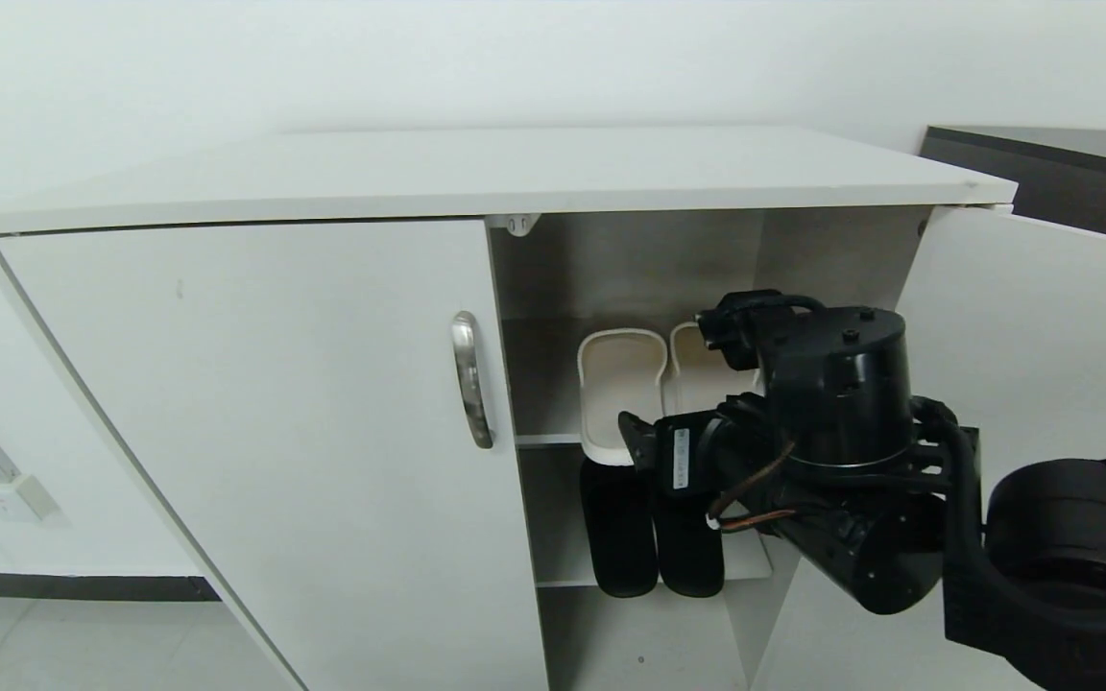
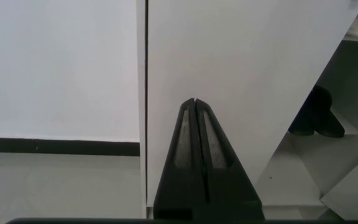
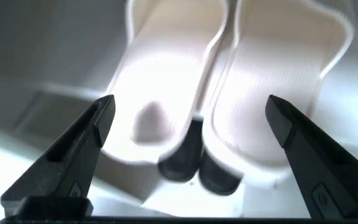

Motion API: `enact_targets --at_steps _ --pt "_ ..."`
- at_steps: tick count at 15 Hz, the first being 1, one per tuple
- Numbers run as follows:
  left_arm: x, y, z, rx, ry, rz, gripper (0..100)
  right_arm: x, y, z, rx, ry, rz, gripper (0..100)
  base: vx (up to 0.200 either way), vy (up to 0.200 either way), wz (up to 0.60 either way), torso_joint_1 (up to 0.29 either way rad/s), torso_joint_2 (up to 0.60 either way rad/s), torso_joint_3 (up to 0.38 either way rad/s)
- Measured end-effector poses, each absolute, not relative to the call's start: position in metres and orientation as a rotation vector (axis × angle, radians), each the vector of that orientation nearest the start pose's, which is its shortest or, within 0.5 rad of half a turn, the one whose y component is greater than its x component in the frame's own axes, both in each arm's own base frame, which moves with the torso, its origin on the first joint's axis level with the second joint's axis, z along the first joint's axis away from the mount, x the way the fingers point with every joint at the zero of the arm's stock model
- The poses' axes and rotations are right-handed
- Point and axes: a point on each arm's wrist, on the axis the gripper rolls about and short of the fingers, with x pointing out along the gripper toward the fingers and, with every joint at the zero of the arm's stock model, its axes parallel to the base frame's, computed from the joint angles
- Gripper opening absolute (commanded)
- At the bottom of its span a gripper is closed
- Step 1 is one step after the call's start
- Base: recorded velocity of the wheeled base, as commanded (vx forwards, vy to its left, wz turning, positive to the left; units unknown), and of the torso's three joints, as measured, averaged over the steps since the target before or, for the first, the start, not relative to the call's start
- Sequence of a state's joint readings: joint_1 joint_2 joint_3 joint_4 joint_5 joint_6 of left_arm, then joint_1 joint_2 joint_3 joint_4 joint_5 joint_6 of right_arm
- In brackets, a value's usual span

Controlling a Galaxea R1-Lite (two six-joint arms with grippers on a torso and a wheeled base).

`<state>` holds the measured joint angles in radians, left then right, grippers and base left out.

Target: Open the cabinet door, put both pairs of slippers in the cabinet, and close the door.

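Right tool [image 3: 189, 102] is wide open and empty. White slippers [image 1: 618, 384] sit dead ahead, long axis pointing away from it, with the black slippers [image 1: 618, 528] just below. The open door [image 1: 1023, 336] hangs to its right, so I'd say the right arm is nearer. Left tool [image 2: 194, 104] is pinched closed.

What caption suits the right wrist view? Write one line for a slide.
Open right tool facing white slippers inside the cabinet, black slippers beneath them.
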<state>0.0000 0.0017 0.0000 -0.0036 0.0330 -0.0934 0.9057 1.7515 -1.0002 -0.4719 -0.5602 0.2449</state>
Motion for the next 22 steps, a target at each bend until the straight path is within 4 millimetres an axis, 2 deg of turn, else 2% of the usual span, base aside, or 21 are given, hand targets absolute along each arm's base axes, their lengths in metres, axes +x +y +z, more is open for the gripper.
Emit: enact_targets --at_steps 1,4,12,22 --pt "-0.023 0.001 0.076 -0.094 -0.003 0.033 0 0.208 0.248 0.201 0.046 0.254 0.321 0 0.000 0.000 0.00 0.000 0.00 0.000" --pt "-0.023 0.001 0.076 -0.096 -0.003 0.033 0 0.204 0.246 0.196 0.041 0.261 0.329 0 0.000 0.000 0.00 0.000 0.00 0.000" --pt "-0.023 0.001 0.076 -0.101 -0.003 0.035 0 0.209 0.254 0.175 0.018 0.279 0.325 0 0.000 0.000 0.00 0.000 0.00 0.000" --pt "-0.023 0.001 0.076 -0.101 -0.002 0.035 0 0.212 0.259 0.165 0.009 0.286 0.318 0 -0.200 0.000 0.00 0.002 0.00 0.001"
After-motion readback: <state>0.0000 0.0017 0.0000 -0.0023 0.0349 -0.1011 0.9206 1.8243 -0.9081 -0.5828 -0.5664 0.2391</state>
